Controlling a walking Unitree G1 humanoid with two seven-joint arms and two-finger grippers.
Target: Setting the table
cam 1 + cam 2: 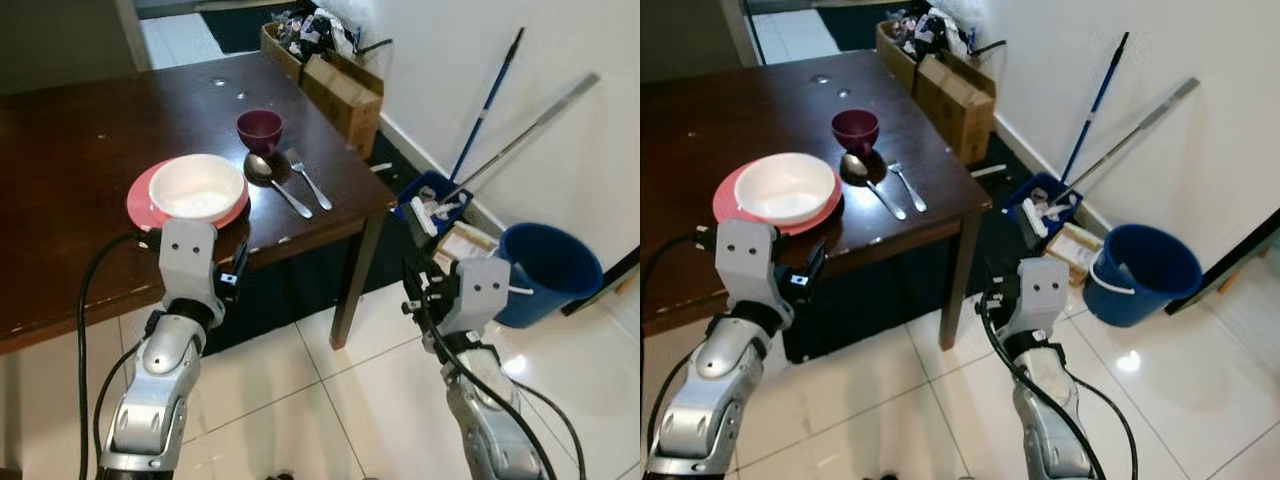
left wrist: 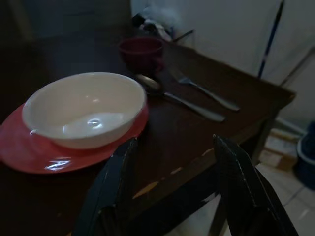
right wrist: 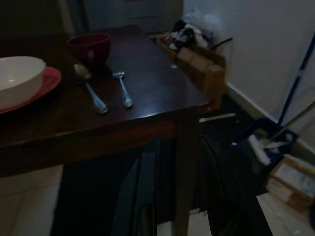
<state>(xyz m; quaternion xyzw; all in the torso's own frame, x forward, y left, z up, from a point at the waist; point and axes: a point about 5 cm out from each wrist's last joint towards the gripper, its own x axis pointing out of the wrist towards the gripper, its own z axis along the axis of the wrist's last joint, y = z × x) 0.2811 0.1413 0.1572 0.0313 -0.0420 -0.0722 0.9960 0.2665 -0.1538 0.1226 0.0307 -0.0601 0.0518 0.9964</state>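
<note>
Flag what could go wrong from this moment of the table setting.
The left claw is open and low at the table edge, close to the red plate holding the white bowl; a push forward might shove both. The spoon and fork lie near the corner, so a bump could knock them off.

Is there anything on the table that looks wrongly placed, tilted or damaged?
The setting looks tidy: white bowl on the red plate, spoon and fork side by side. Only the table's near edge shows chipped, pale spots.
</note>
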